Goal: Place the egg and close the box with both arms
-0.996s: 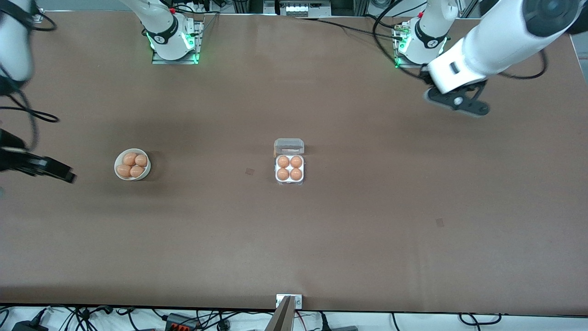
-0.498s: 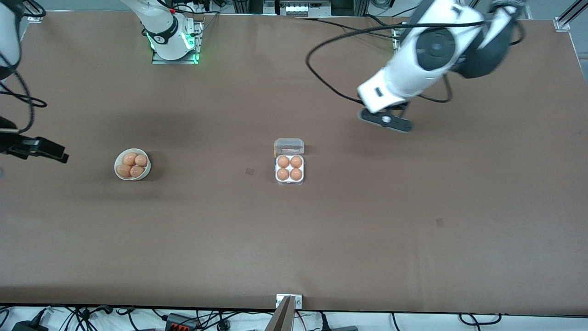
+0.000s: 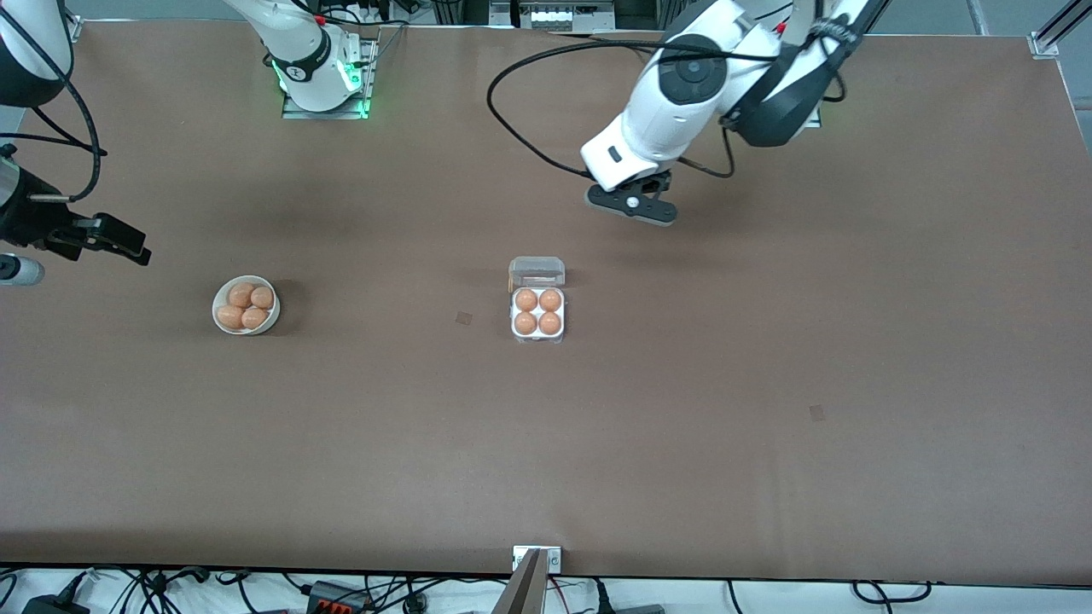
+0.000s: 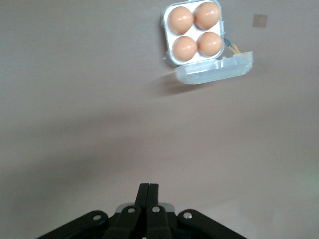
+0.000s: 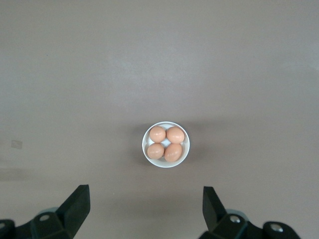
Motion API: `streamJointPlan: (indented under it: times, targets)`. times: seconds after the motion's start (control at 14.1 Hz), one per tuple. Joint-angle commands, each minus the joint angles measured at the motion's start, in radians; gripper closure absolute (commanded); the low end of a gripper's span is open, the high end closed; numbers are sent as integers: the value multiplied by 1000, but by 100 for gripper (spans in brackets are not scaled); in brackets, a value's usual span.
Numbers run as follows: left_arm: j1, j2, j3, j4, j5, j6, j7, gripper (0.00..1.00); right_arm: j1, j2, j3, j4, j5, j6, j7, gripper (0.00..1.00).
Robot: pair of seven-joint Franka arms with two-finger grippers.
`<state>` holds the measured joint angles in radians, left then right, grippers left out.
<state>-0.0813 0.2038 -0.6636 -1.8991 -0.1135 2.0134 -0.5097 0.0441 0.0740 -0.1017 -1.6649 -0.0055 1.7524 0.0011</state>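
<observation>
Four tan-orange eggs [image 3: 538,311] already fill the small clear-plastic box [image 3: 537,309] mid brown tabletop [image 3: 768,426], lid up, so closing is next: left claw [image 3: 632,205], pressed together, hovers above tabletop near it, right claw [image 5: 144,209] spread over white bowl [image 3: 246,304].

1. Lighting is bright and even, looks like it comes from overhead, and the brown table [image 3: 768,384] is evenly lit with no dark corners.
2. Shadows are soft, just faint smudgy patches on the table near the white bowl [image 3: 246,305] and the box [image 3: 537,311].
3. Front view is sharp pretty much all over, no real motion blur on either arm.
4. Green status lights glow at the right arm's base [image 3: 324,81].
5. Left wrist view looks hazy and washed out, and the see-through lid [image 4: 214,69] throws a soft shadow.
6. Right wrist view is crisper in the middle, but the black fingers [image 5: 75,206] at the edge are slightly out of focus.
</observation>
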Motion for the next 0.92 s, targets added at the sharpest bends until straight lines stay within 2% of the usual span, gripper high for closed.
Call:
streamJointPlan:
  times: [0.0, 0.14, 0.43, 0.64, 0.85]
  targets:
    - [-15, 67, -5, -6, -2, 124, -21, 99, 0, -16, 7, -4, -11, -7, -13, 0]
    - [-53, 136, -4, -6, -2, 221, -36, 99, -3, -11, 5, -1, -8, -7, -12, 0]
    - [-127, 213, 1, -5, -2, 275, -59, 99, 6, -2, 5, 11, -4, -7, -13, 0]
    - [-156, 285, 9, -5, -2, 410, -61, 99, 8, -2, 5, 14, -2, 2, -10, 0]
    - [-166, 345, 12, 0, 6, 488, -61, 99, 8, -2, 10, 17, -4, -2, -13, 0]
